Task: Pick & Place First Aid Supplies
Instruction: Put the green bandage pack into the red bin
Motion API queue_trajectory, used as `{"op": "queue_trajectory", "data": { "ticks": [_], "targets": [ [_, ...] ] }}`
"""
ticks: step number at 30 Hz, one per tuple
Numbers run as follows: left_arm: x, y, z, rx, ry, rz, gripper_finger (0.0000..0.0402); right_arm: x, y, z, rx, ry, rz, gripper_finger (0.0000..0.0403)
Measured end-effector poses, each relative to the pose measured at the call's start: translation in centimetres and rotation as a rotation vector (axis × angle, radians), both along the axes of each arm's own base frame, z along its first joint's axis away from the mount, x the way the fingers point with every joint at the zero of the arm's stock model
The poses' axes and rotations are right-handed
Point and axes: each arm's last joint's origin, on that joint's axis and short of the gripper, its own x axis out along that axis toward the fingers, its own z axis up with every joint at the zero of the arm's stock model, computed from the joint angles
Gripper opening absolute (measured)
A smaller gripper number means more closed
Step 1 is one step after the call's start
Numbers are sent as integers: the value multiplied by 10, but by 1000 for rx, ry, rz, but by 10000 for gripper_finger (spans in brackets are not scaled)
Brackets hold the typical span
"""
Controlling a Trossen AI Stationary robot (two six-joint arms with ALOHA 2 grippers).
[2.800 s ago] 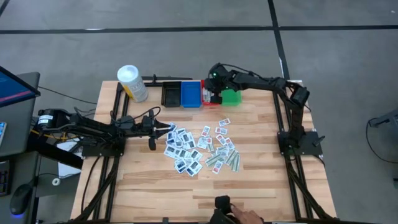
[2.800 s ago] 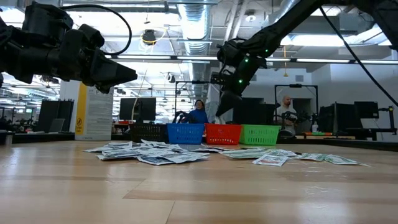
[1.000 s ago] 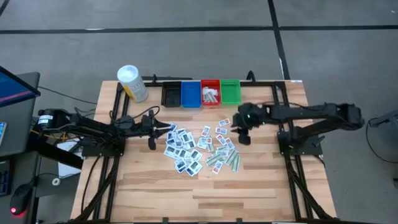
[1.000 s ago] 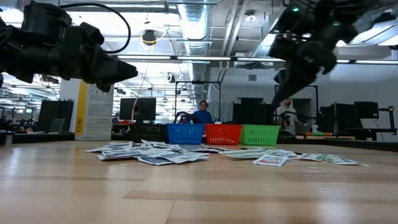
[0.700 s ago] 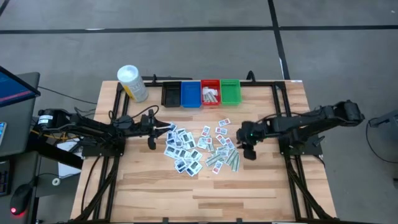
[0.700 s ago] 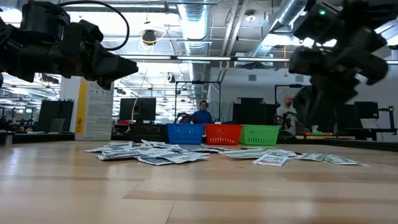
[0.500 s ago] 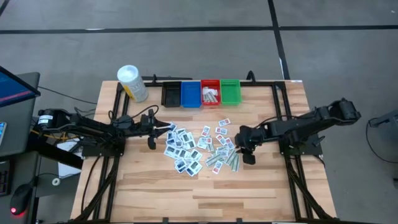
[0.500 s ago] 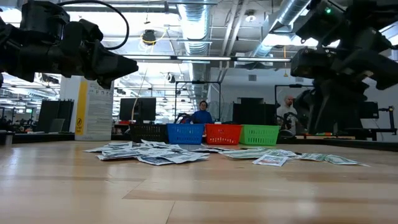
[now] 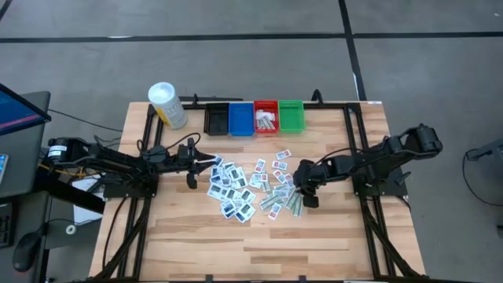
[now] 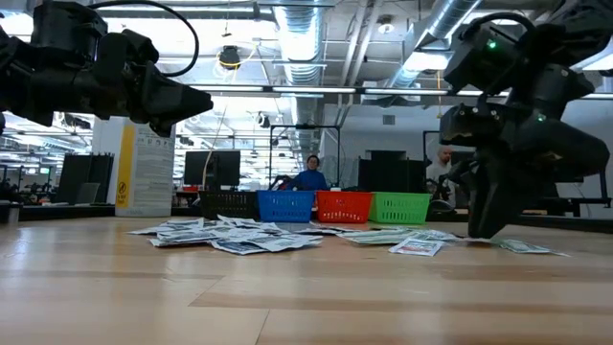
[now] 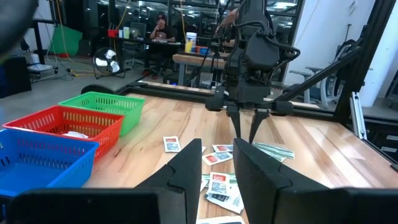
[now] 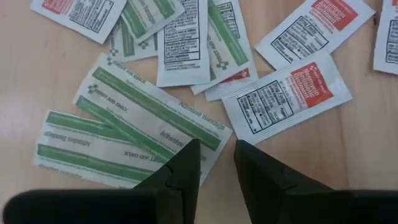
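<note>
Right gripper [image 12: 216, 163] hangs low over the table [image 9: 314, 228], fingers slightly apart and empty, tips just above the edge of a green-striped bandage strip [image 12: 155, 115] so one flat packet can be nipped from the loose pile of packets [image 9: 251, 186]. Left gripper [image 11: 217, 163], also slightly apart and holding nothing, waits beside the pile's opposite edge, clear of the work. Beyond the pile stand the sorting bins [image 9: 255, 118], the likely destination.

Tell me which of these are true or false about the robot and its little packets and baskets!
1. The right gripper is down over the packets at the pile's right edge. True.
2. The red bin has things in it. True.
3. The green bin is full of packets. False: it looks empty.
4. The left gripper is over the bins. False: it hangs at the pile's left side.
5. The yellow container lies tipped among the packets. False: it stands at the table's far left corner.
</note>
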Motion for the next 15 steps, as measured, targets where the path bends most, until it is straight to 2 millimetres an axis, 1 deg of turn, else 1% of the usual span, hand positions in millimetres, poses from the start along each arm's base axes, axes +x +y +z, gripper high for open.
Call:
{"op": "queue_trajectory", "data": {
  "ticks": [4, 15],
  "targets": [
    [0, 0, 0, 0, 0, 0, 93, 2, 0, -5, -2, 14, -1, 98],
    [0, 0, 0, 0, 0, 0, 93, 1, 0, -4, 3, 15, -10, 97]
  ]
}}
